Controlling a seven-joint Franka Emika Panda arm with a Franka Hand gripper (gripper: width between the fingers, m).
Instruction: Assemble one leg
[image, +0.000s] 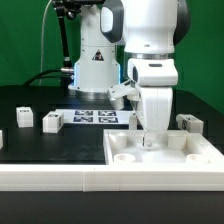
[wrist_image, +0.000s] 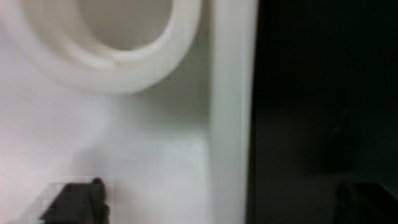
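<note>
The large flat white panel (image: 185, 152) with round corner sockets lies at the exterior view's right. My gripper (image: 150, 139) hangs straight down at the panel's far edge. In the wrist view the gripper (wrist_image: 217, 202) is open and empty. One fingertip (wrist_image: 75, 200) is over the white panel (wrist_image: 143, 130) beside a round socket (wrist_image: 107, 40). The other fingertip (wrist_image: 361, 200) is over the black table, so the jaws straddle the panel's edge. Two small white legs with tags lie at the left (image: 25, 118) (image: 52, 122). Another leg (image: 190, 122) lies behind the panel at the right.
The marker board (image: 95, 117) lies flat in front of the robot base. A long white bar (image: 60, 177) runs along the table's front. Another small white part (image: 2, 140) shows at the left edge.
</note>
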